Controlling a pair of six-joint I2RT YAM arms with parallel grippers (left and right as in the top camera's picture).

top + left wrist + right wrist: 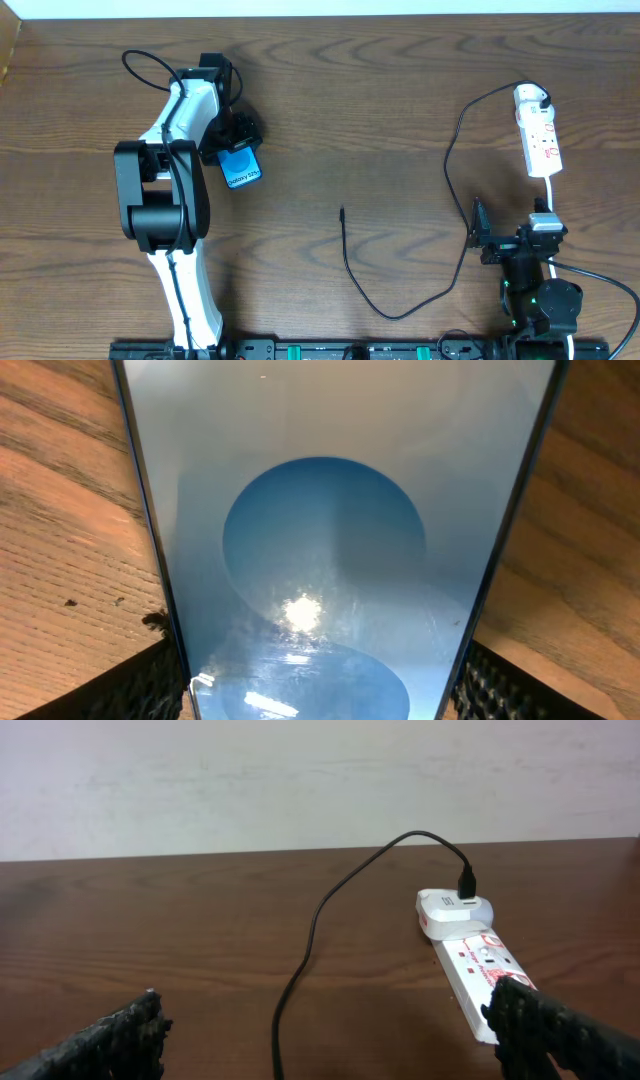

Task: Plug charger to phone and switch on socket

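Note:
The phone (241,168), blue screen up, lies on the wooden table at the left and fills the left wrist view (325,540). My left gripper (240,158) (315,695) is shut on the phone, its black fingers (140,685) against both long edges. The charger cable (352,275) loops across the table, with its free plug tip (342,211) mid-table and apart from the phone. Its other end sits in a white adapter (452,910) at the far end of the socket (541,140) (478,970). My right gripper (512,228) (330,1020) stands open and empty just short of the socket's near end.
The charger cable (305,950) runs along the table below my right fingers. A white cord (551,195) leads from the socket toward the right arm's base. The table's far edge meets a pale wall (300,780).

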